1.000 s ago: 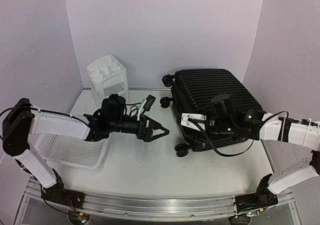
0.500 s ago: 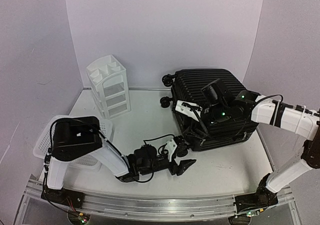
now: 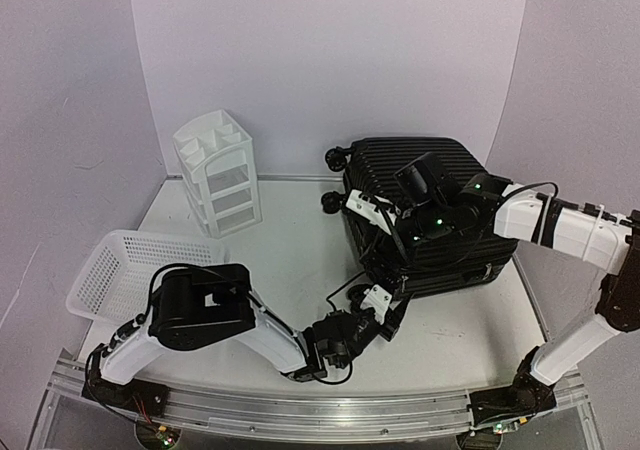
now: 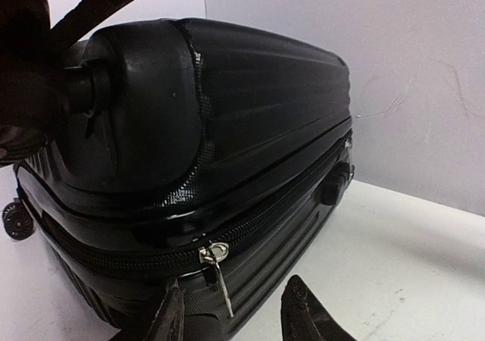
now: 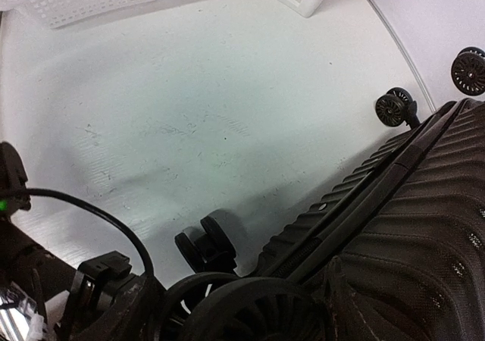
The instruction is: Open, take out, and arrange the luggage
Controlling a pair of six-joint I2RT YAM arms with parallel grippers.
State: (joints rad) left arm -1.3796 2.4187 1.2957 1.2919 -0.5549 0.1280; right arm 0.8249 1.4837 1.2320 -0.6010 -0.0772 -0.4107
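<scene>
left fingers stand partly apart, straddling the zipper pull of the luggage, which lies zipped at the right of the tabletop; right fingers stand partly apart; whether closed on part of the luggage i cannot tell. closing off-centre might knock the small pull aside, ungripped

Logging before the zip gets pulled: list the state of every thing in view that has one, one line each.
luggage: closed, zipped, lying flat.
zipper pull: hanging from the closed zip, not pinched.
left gripper: open, one tip either side of the zipper pull.
right gripper: over the luggage; partly open; whether closed on part of it cannot be told.
basket: upright, empty.
drawer unit: upright.
</scene>
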